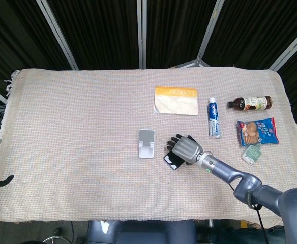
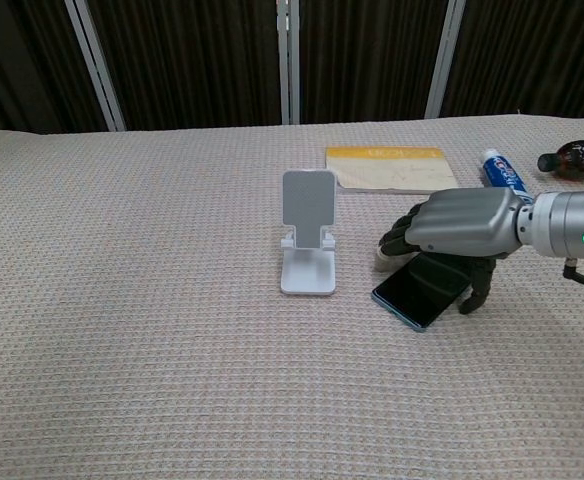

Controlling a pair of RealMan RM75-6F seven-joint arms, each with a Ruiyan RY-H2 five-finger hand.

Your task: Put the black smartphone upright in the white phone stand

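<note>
Phone: the black smartphone point(image 2: 422, 291) lies flat on the cloth, just to the right of the white phone stand point(image 2: 307, 244). It is not in the stand.
Stand: it stands upright near the middle of the table point(image 1: 77, 127), with its back plate up and nothing in it.
Right hand: the right hand point(image 2: 457, 225) is low over the far end of the phone, palm down. Its fingers point(image 2: 397, 232) reach past the phone's far edge and its thumb point(image 2: 475, 293) comes down at the phone's right side. I cannot tell if it really grips the phone or only rests on it.
Left hand: only a dark bit of the left hand point(image 1: 0, 183) shows at the left edge in the head view. It is wide open.
Head view only: from above you see the whole cloth, a bag of cookies point(image 1: 258, 131) and a small green packet point(image 1: 251, 153) on the right side. You also see that the hand covers most of the phone point(image 1: 175, 157).
Chest view only: from the front you see the phone's shiny dark screen and the gap between phone and stand.
Both views: an orange and white book point(image 1: 176, 100), a toothpaste tube point(image 1: 214, 118) and a brown bottle point(image 1: 250, 103) lie at the far side.
</note>
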